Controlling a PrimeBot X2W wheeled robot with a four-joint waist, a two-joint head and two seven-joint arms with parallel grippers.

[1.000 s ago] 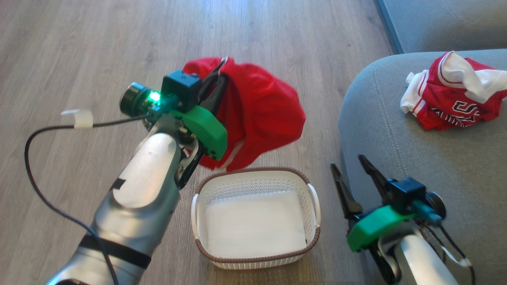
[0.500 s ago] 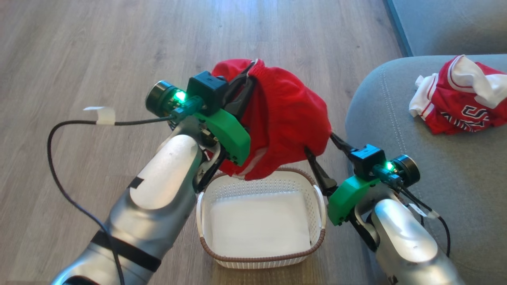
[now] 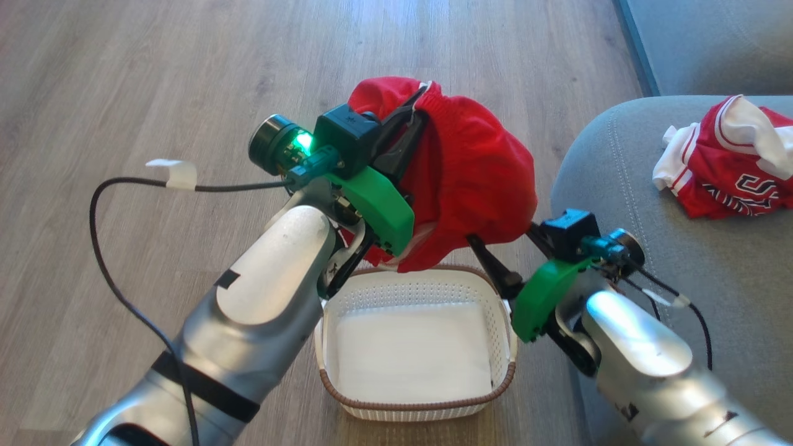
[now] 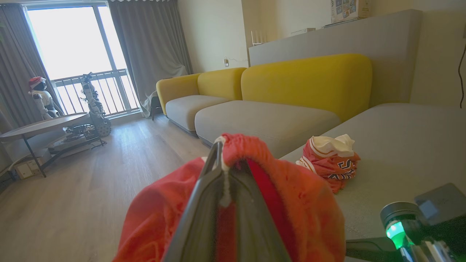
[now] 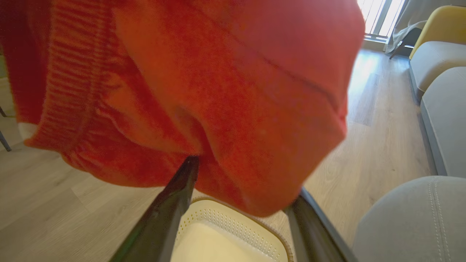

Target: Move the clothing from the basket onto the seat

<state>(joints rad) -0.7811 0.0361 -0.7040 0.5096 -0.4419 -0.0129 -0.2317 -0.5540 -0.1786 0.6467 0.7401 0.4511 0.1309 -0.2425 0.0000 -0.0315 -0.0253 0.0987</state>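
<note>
Hanging above the far rim of the basket [image 3: 512,365], the red garment [image 3: 471,179] is pinched at its ribbed band by the left gripper [image 3: 421,102], jaws clamped tight on the cloth. Its length droops from that band down and rightward to a loose hem, which sits between the spread, empty fingers of the right gripper [image 5: 247,176]. This looks like the step before the carry: next the right gripper must close on the cloth, and only then can the bundle swing right over the seat [image 3: 681,279] and drop beside the jersey [image 3: 731,179] lying there. The basket looks emptied.
</note>
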